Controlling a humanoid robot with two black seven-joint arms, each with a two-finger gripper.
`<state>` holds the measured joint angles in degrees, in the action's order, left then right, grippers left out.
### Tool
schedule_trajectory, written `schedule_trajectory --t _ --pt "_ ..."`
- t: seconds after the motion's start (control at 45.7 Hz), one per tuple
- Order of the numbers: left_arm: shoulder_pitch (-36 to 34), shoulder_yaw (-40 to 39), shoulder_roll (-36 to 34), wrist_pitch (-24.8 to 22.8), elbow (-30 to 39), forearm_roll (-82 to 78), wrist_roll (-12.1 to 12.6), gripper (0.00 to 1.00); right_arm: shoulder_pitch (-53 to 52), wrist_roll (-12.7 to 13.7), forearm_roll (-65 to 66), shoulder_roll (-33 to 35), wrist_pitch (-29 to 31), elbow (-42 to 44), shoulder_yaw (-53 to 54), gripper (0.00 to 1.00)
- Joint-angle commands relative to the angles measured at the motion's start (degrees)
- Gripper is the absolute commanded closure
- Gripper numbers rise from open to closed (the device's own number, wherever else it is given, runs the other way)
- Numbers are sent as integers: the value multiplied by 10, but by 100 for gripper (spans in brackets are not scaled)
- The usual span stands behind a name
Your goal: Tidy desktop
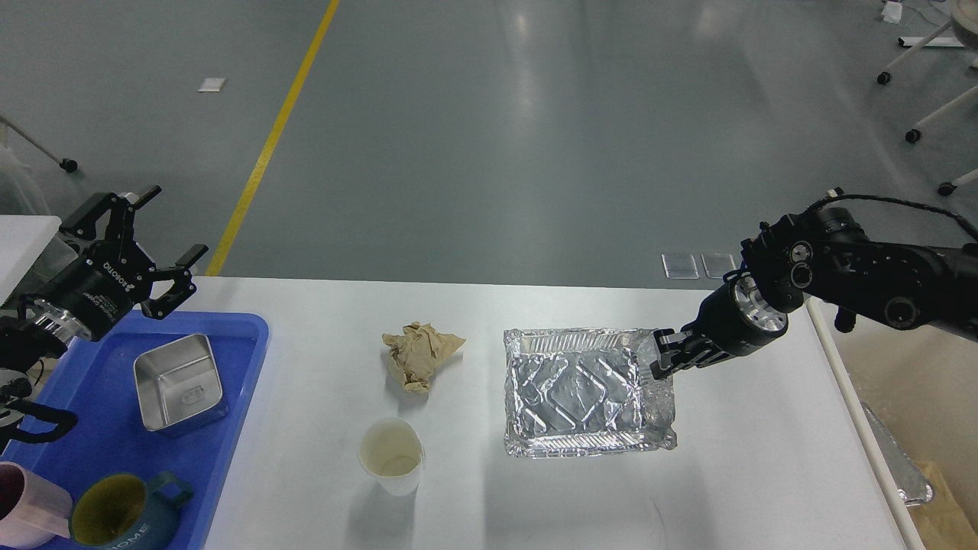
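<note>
The white desktop [764, 458] holds a ball of brown paper [420, 353] and a white paper cup [391, 454]. A crumpled foil tray is held roughly level above the desktop, right of centre. My right gripper [659, 355] comes in from the right and is shut on the tray's right rim near its far corner. My left gripper [172, 225] is open and empty. It hangs above the table's far left corner, over the far edge of the blue tray [99, 382].
The blue tray holds a square steel container [179, 380], a dark teal mug [114, 516] and a pink cup [23, 504] at the view's edge. Past the desktop's right edge, foil [905, 473] lies in a bin low down.
</note>
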<state>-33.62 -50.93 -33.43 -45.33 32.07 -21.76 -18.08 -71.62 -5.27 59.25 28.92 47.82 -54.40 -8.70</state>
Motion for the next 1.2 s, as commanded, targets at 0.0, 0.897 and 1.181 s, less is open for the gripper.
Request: schedule_trajectory --t 0.0,0.897,1.181 --pt "-1 0 -25 -19 33 -86 0 3 0 0 0 0 0 0 2 100" --pt "-5 86 -289 -15 239 -394 -15 4 5 1 2 10 -8 1 18 100" --pt "-65 83 -386 -97 294 -394 -15 3 10 1 2 16 -9 0 28 100"
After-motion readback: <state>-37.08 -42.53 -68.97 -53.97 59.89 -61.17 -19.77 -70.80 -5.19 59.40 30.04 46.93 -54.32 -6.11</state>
